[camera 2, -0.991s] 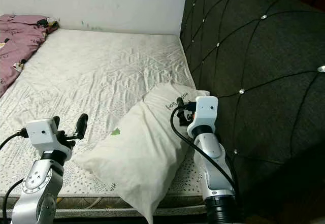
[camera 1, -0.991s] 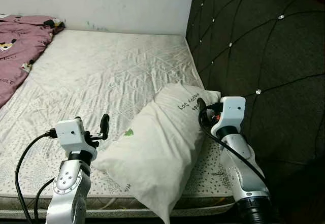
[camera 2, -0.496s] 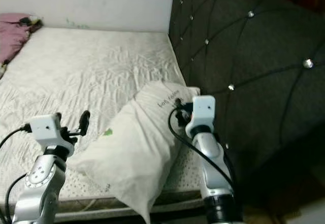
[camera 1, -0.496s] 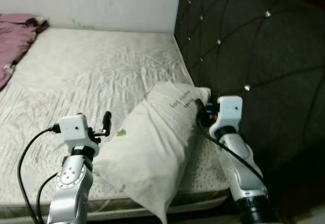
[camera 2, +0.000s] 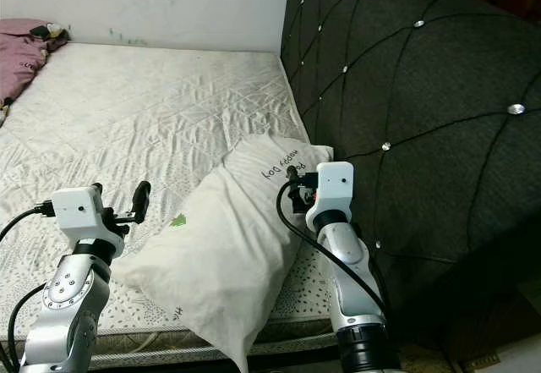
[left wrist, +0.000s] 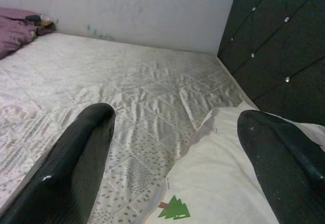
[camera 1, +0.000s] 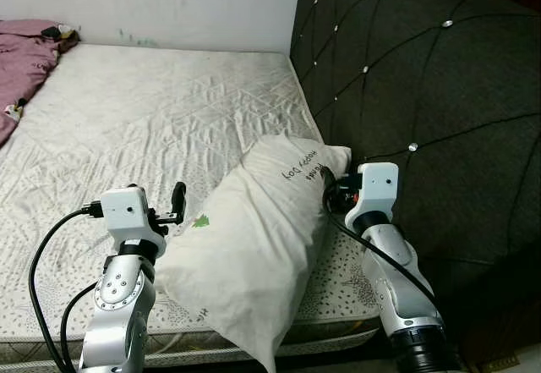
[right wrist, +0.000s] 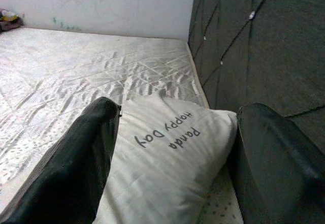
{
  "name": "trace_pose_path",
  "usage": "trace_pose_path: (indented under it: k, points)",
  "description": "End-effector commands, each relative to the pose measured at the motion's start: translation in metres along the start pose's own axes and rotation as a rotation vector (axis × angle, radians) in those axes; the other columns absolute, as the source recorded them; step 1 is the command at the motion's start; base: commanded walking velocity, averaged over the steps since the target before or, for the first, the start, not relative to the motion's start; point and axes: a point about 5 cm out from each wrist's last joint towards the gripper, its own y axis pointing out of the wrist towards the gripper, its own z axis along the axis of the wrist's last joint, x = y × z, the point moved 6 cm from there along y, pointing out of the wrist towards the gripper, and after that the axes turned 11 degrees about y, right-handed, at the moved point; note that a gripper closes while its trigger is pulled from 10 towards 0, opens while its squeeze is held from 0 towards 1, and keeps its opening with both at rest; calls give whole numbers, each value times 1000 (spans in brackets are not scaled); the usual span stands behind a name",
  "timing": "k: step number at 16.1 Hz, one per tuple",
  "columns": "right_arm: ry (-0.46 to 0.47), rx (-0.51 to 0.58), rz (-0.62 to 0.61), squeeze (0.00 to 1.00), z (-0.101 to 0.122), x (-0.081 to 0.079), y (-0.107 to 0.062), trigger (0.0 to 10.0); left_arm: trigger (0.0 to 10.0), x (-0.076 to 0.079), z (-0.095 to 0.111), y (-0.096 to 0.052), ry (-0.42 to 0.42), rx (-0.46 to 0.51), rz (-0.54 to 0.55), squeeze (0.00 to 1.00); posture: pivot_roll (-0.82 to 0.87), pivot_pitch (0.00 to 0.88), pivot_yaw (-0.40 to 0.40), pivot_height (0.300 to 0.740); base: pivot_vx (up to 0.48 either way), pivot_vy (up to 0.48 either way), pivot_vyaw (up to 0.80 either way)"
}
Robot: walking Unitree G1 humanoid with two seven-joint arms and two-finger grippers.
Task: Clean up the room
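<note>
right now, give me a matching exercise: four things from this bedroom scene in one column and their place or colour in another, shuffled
Things:
1. pillow
2. headboard
3. blanket
4. left gripper

Descriptions:
a. dark, tufted with shiny buttons
b. pink, at the mattress's far left edge
c. white with a small green tree print
d. open, beside the pillow's left end

Pairs: 1-c, 2-a, 3-b, 4-d

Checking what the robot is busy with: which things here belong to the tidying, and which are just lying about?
In the job:
white pillow
left gripper, open beside it
right gripper, open at its far end

Lying about:
pink blanket
mattress
dark headboard
</note>
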Motion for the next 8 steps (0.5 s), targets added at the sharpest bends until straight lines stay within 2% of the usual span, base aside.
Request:
trace_pose_path:
  k: [1,3,4,8]
  points:
    - [8,5,5,0,0,-1,-2,10000,10000,3,-1,0,4,-6,-7,0,27,54,-62,740,0,0,0]
    - [9,2,14,0,-1,-2,-3,10000,10000,4,-2,0,3,-8,-10,0,27,62,-59,740,0,0,0]
    - [11,-4,23,0,-2,-3,-4,10000,10000,5,2,0,30,3,6,0,25,66,-58,736,0,0,0]
    - [12,-4,32,0,-3,-4,-5,10000,10000,7,7,2,12,17,4,0,22,71,-60,688,0,0,0]
